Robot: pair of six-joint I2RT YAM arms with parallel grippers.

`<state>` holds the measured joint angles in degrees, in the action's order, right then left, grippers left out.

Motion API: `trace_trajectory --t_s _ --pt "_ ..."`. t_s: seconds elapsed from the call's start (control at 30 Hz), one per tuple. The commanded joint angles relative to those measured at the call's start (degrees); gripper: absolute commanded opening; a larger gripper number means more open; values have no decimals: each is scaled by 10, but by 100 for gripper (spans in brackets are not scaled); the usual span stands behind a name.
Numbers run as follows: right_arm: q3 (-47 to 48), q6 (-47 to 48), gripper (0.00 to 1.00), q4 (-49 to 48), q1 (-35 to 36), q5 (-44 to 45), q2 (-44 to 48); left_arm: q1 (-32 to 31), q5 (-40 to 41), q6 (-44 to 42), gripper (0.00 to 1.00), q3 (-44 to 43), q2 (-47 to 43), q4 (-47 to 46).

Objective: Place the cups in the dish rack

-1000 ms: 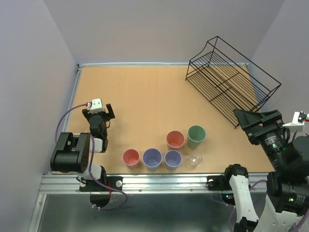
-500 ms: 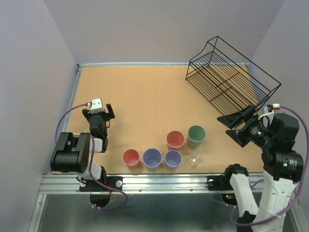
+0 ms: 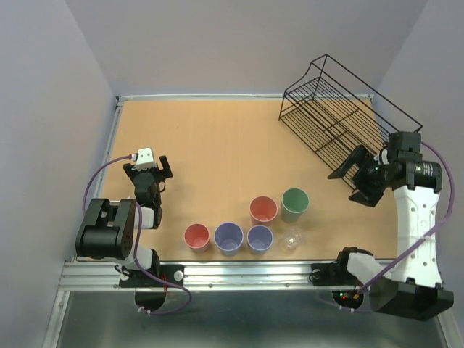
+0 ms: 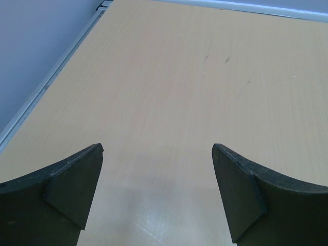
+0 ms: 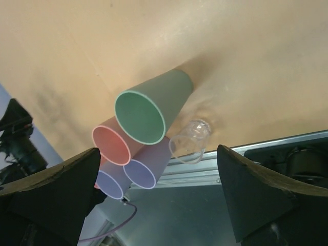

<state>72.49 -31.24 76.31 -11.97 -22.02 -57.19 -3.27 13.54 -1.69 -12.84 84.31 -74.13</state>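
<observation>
Six cups on the table, dish rack in the far right corner

The pale green cup (image 3: 295, 204) and one salmon-red cup (image 3: 263, 209) stood side by side near the front edge of the table (image 3: 210, 145). Just in front of them was a row: the other salmon-red cup (image 3: 196, 236), the first lavender-blue cup (image 3: 228, 238), the second lavender-blue cup (image 3: 259, 238) and the small clear cup (image 3: 291, 239). All six stood upright with their open tops up. The black wire dish rack (image 3: 341, 119) sat in the far right corner, well apart from the cups. The right gripper (image 3: 349, 181) hung by the right edge, between the rack and the cups, its jaws spread wide with nothing in them. The left gripper (image 3: 147, 172) was low by the left edge, also spread wide and holding nothing, with only bare table between its fingers (image 4: 72, 184).
</observation>
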Motion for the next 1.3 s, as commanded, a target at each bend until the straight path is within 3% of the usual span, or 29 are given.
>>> trace_trajectory --t_s 0.0,0.1,0.13,0.27,0.3,0.6,0.7,1.03,1.27 --pt "86 24 100 -6 33 93 -62 -2 5 -10 99 -9 -9 -146" --pt "127 -16 100 -24 118 157 -98 -2 5 -10 99 -9 -9 -146" --pt "142 -55 100 -33 193 200 -125 -2 5 -9 99 -9 -10 -146" --pt "220 -131 100 -8 370 335 -214 -2 4 -10 99 -9 -10 -146" --pt "223 -137 100 -5 382 342 -222 -2 4 -9 99 -8 -10 -146" --pt "50 -148 96 -78 385 305 -145 -2 5 -9 99 -9 -10 -145" --pt "1 -155 88 -100 384 292 -130 -2 4 -10 99 -9 -10 -146" --pt "-110 -164 72 -165 386 274 -108 -2 5 -9 99 -9 -10 -145" --pt "-148 -154 50 -197 386 275 -117 -2 4 -9 99 -11 -11 -139"
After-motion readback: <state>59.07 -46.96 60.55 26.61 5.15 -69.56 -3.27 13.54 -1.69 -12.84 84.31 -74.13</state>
